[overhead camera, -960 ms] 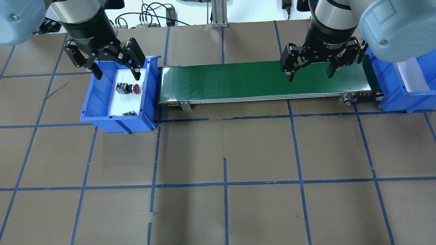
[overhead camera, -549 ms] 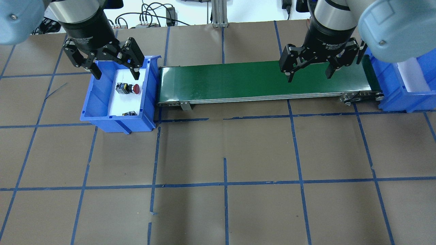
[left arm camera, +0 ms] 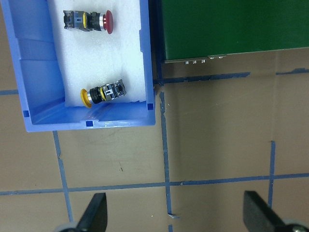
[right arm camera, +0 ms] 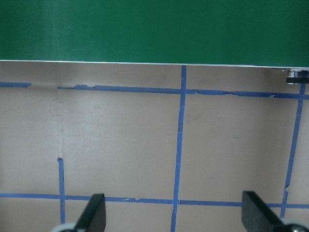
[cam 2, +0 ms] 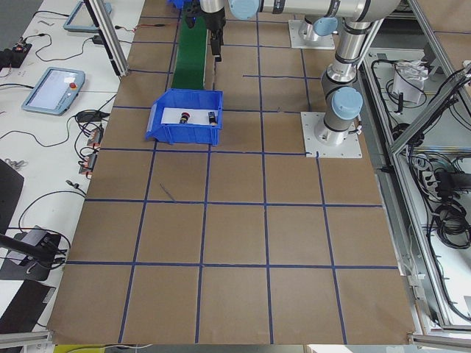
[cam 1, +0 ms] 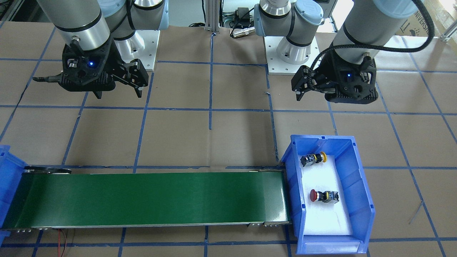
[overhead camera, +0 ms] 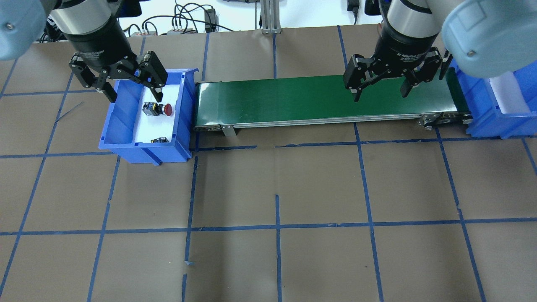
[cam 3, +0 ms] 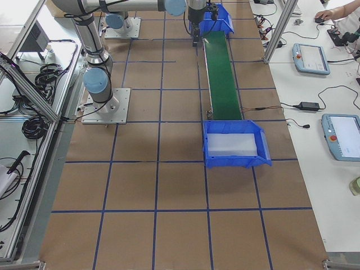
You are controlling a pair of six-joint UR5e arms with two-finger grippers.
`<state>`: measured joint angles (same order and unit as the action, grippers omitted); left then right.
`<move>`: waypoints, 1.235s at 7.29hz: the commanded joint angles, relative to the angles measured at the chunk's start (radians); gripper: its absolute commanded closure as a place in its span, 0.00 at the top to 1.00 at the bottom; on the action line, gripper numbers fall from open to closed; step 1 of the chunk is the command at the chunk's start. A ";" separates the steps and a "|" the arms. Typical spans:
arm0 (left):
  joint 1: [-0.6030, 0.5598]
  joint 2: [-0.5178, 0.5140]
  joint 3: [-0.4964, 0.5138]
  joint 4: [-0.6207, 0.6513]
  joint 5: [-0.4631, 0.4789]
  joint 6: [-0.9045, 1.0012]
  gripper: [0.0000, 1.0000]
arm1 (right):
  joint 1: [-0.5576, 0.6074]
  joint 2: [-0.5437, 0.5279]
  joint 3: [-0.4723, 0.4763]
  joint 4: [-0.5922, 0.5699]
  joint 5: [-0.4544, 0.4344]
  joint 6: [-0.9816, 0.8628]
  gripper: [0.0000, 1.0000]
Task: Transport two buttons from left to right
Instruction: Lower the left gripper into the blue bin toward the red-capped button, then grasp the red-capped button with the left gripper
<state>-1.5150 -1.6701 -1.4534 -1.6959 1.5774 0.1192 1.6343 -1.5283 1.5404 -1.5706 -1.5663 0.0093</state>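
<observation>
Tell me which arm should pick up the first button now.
Left. Its open left claw hangs close to the blue bin where the red button and yellow button lie. The right claw, also open, hangs near the conveyor's other end, well away from them.

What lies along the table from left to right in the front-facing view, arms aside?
Blue bin cut by the edge → green conveyor belt → second blue bin, holding the yellow button and red button.
</observation>
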 commanded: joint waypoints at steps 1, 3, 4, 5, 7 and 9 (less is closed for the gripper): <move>0.079 -0.054 -0.065 0.174 -0.008 0.278 1.00 | 0.004 -0.001 0.003 0.004 0.000 0.000 1.00; 0.070 -0.196 -0.076 0.387 -0.007 0.556 1.00 | 0.002 0.000 0.003 0.003 0.000 0.000 1.00; 0.073 -0.224 -0.082 0.412 -0.007 0.771 1.00 | 0.002 0.002 0.004 0.003 0.000 0.000 1.00; 0.078 -0.267 -0.087 0.454 -0.005 0.947 1.00 | 0.002 -0.001 -0.003 0.003 0.002 0.000 1.00; 0.087 -0.389 -0.087 0.599 -0.007 1.179 1.00 | 0.002 0.000 -0.005 0.006 0.000 0.000 1.00; 0.113 -0.450 -0.090 0.588 0.006 1.385 0.98 | 0.002 0.000 -0.005 0.003 0.000 -0.002 1.00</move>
<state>-1.4182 -2.0812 -1.5416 -1.1083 1.5770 1.3837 1.6367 -1.5281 1.5357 -1.5661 -1.5661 0.0089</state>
